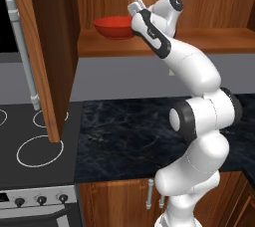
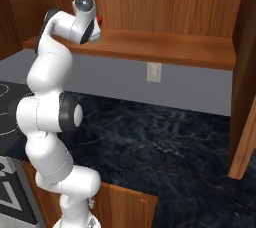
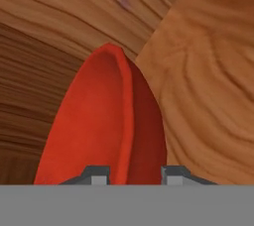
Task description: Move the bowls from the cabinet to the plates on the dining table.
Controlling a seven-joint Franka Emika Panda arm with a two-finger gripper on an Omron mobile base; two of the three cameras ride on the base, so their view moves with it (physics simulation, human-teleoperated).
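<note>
A glossy red bowl (image 1: 112, 27) sits on the wooden shelf (image 1: 209, 42) inside the open cabinet (image 2: 165, 2). My gripper (image 1: 133, 21) reaches in from the right and is open around the bowl's near rim. In the hand view the bowl (image 3: 99, 131) shows edge-on, its rim between the two open tips of the gripper (image 3: 134, 174). In the right base view my hand hides all but a red sliver of the bowl (image 2: 99, 20). The plates and the dining table are out of view.
The cabinet's left door (image 1: 45, 47), with a long silver handle (image 1: 22, 56), stands open over the stove top (image 1: 40, 151). The right door (image 2: 245, 87) also hangs open. A black marbled counter (image 1: 129, 136) lies below, with a wall outlet (image 2: 153, 72) behind it.
</note>
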